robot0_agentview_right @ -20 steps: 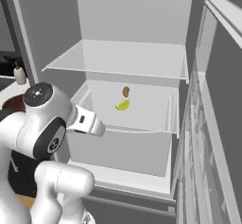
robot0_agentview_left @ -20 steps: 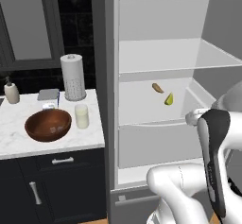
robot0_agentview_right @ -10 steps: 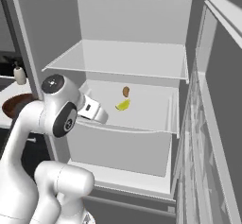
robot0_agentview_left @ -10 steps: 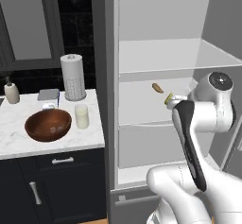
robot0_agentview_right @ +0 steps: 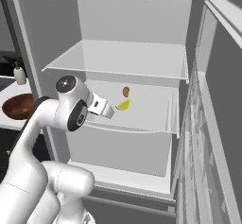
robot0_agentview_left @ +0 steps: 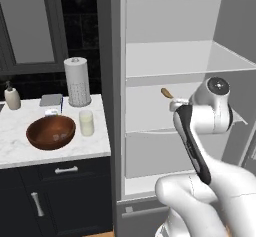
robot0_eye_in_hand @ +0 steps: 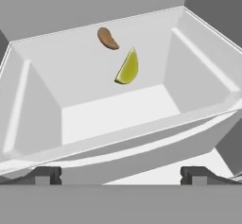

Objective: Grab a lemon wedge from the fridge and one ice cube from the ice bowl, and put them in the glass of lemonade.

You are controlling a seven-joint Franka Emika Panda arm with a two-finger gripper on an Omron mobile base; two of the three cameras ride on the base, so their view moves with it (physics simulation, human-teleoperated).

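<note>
Now gripper (robot0_eye_in_hand: 121, 175) w/ jaws spread, empty, over fridge (robot0_agentview_right: 142, 24) white drawer (robot0_eye_in_hand: 203, 62) (lemon wedge (robot0_eye_in_hand: 128, 68) beside orange-brown bit (robot0_eye_in_hand: 108, 38)); marble counter (robot0_agentview_left: 15, 153) left.

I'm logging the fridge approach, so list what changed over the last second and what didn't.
The arm swung up and forward, carrying the open gripper from low in front of the fridge to the shelf, close to the lemon wedge. Nothing was grasped or released. The wedge, the small brown item beside it, the ice bowl and the glass of lemonade stayed put.
</note>
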